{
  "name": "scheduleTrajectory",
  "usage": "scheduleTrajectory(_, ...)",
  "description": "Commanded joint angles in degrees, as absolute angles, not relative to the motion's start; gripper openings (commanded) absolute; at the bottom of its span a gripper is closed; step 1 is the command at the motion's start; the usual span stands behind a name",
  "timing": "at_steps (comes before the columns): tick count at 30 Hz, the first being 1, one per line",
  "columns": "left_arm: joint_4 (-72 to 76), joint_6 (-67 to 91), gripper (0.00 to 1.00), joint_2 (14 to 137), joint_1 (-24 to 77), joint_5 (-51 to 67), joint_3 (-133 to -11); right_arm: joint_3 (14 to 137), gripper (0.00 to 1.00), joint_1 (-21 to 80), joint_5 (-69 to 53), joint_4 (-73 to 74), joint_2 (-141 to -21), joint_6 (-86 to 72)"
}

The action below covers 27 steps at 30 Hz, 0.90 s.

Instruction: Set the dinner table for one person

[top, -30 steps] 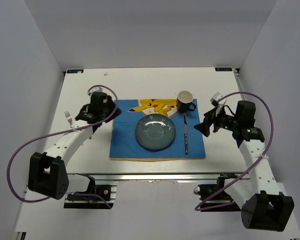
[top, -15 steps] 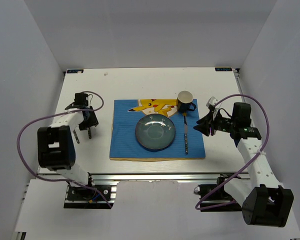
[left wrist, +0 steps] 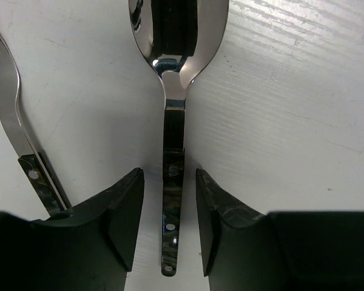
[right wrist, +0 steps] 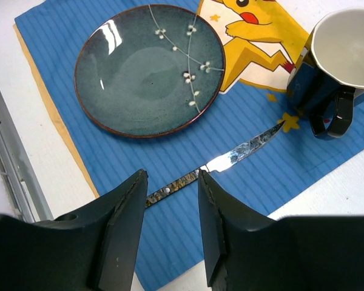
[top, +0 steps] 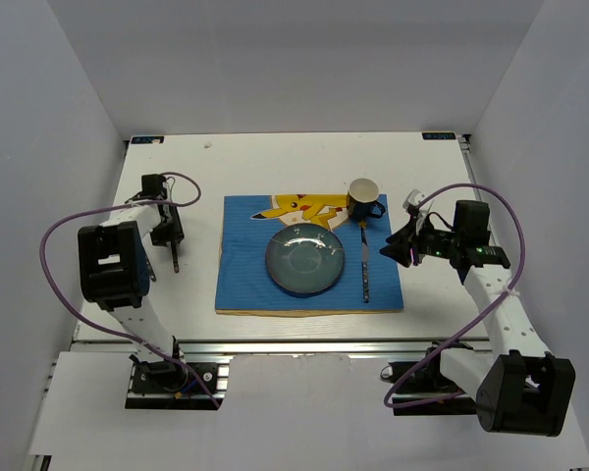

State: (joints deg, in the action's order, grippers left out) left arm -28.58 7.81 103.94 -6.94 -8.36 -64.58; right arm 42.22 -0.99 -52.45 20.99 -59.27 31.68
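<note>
The dinner table point(top: 275, 162) is the white top filling the overhead view, with a silver rail point(top: 304, 345) along its near edge. It holds one placemat, one plate, one mug, one knife, one spoon and one fork, and two grippers work over it.

At the far left, the left gripper point(top: 174, 245) points down at bare tabletop, apart from the placemat. Only its wrist camera shows the cutlery clearly. One fork point(left wrist: 12, 103) lies at the left, its handle running under the left finger. One spoon point(left wrist: 173, 139) lies beside it, its handle between the fingers of the left gripper point(left wrist: 168, 182). The jaws are partly apart, with a gap on each side of the handle.

In the middle, the blue placemat point(top: 245, 285) carries the plate point(top: 305, 259), the knife point(top: 364, 265) to its right, and the mug point(top: 364, 199) at the far right corner.

The right gripper point(top: 398, 250) hovers at the placemat's right edge. Its wrist view adds the plate's white blossom sprig point(right wrist: 194, 60), and the jaws are parted and empty.
</note>
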Motion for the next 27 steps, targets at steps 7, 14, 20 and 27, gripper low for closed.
scheduleTrajectory(7,-25.1,7.2,0.3,103.8,-8.2,-2.3,-60.7,45.4,0.45,-0.8,-52.0,19.6,-61.0,30.9)
scheduleTrajectory(14,-22.3,8.3,0.11,101.3,-8.7,-0.1,-55.5,46.5,0.45,-0.8,-51.7,20.2,-60.6,31.1)
scheduleTrajectory(20,-22.1,8.5,0.0,97.0,-9.1,4.5,-54.9,46.1,0.45,-0.8,-51.8,20.7,-59.4,31.1)
scheduleTrajectory(27,-23.3,9.1,0.0,90.6,-9.1,11.3,-56.8,45.7,0.45,-0.8,-52.0,21.1,-58.5,31.1)
